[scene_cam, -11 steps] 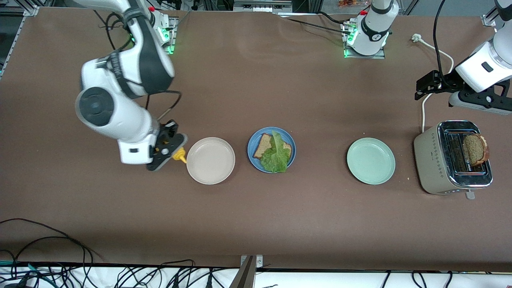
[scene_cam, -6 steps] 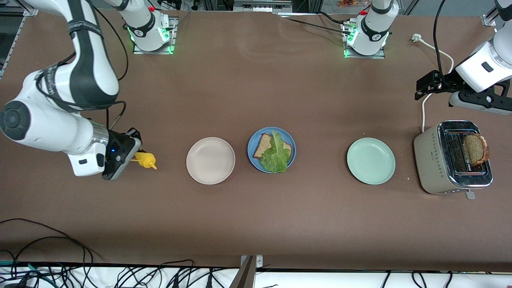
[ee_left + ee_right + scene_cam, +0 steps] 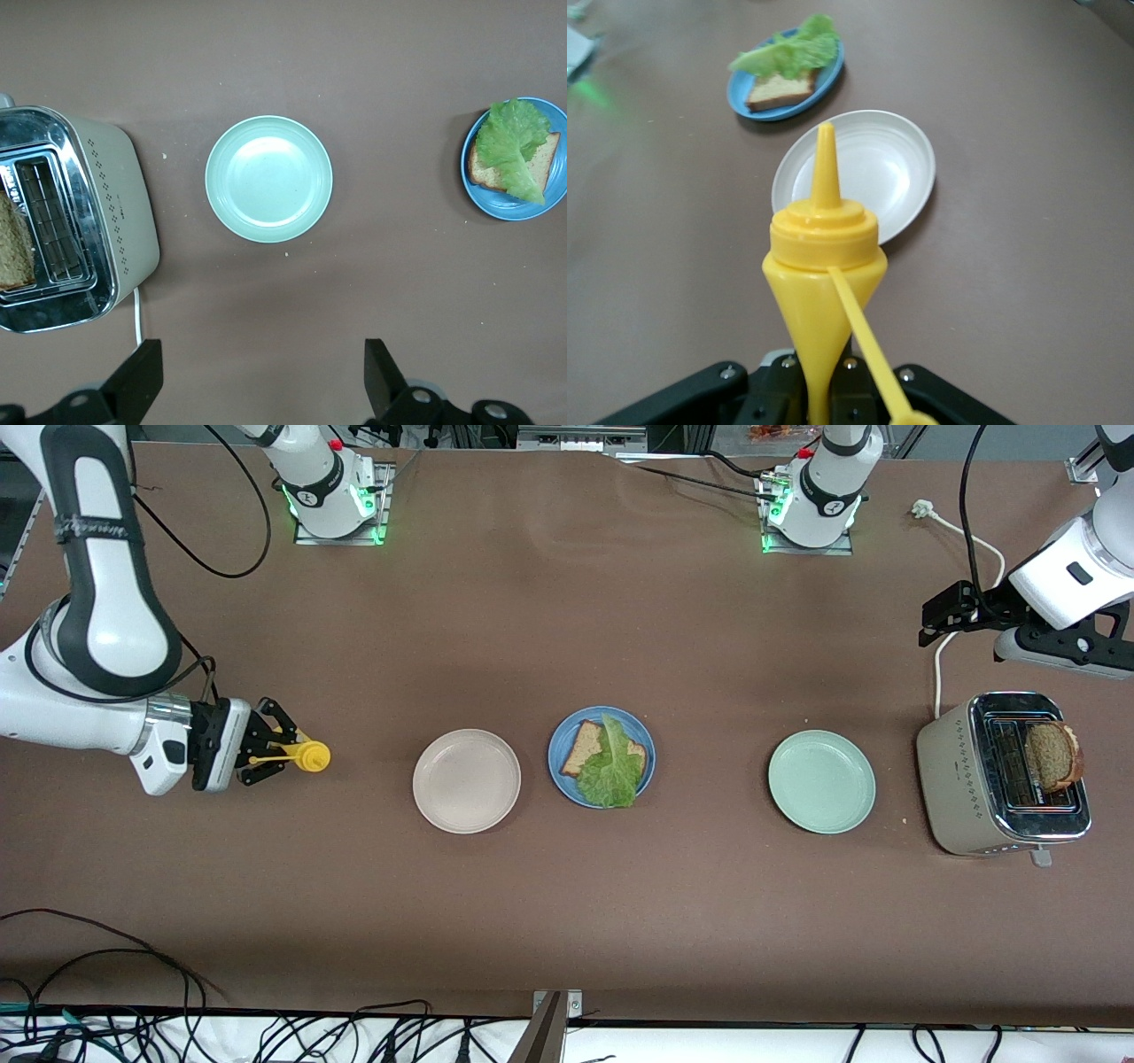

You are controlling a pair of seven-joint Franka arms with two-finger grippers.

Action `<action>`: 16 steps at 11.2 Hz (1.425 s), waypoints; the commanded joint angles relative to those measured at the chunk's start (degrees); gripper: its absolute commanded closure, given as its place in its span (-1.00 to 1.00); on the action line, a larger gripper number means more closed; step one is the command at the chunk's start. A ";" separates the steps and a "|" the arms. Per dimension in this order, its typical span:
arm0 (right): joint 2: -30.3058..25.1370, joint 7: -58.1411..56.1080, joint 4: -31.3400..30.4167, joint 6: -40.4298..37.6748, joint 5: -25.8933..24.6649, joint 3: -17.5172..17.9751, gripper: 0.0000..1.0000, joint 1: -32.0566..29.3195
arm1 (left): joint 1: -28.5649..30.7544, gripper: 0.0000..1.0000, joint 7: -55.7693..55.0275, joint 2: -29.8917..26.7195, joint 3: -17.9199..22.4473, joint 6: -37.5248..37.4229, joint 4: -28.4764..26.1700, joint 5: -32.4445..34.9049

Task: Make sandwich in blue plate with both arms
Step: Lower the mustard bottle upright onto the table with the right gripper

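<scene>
The blue plate (image 3: 647,779) sits mid-table with one brown bread slice (image 3: 582,747) on it and a green lettuce leaf (image 3: 611,772) lying over the slice. Another bread slice (image 3: 1052,755) stands in the toaster (image 3: 961,779). My right gripper (image 3: 266,753) is shut on a yellow squeeze bottle (image 3: 306,756), held over the table at the right arm's end with its nozzle toward the plates; the right wrist view shows the bottle (image 3: 824,266) in that gripper (image 3: 824,390). My left gripper (image 3: 926,622) hangs open with nothing in it, over the table beside the toaster.
A cream-white plate (image 3: 467,781) lies between the bottle and the blue plate. A pale green plate (image 3: 821,781) lies between the blue plate and the toaster. The toaster's white cord (image 3: 939,682) runs along the table under the left gripper.
The right arm has swung from beside the cream-white plate out toward its own end of the table, carrying the yellow bottle and turning its nozzle upward. The left arm has not moved.
</scene>
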 commanded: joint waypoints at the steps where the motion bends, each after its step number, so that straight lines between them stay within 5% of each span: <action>1: 2.26 -20.00 -5.36 -2.11 9.38 1.21 1.00 -4.58 | -0.03 -1.00 0.75 0.85 0.11 -1.35 2.06 0.34; 3: 4.82 -27.67 -5.10 -8.26 13.44 -0.71 1.00 -5.03 | -0.03 -1.00 0.75 0.94 0.11 -1.35 2.06 0.25; 9: 8.76 -44.29 -3.44 -20.56 13.36 -5.73 1.00 -5.12 | -0.03 -1.00 0.75 0.94 0.02 -1.35 2.06 0.34; 16: 18.97 -51.87 3.60 -39.66 16.52 -13.20 1.00 -5.12 | -0.03 -1.00 0.75 0.85 0.11 -1.35 2.06 0.25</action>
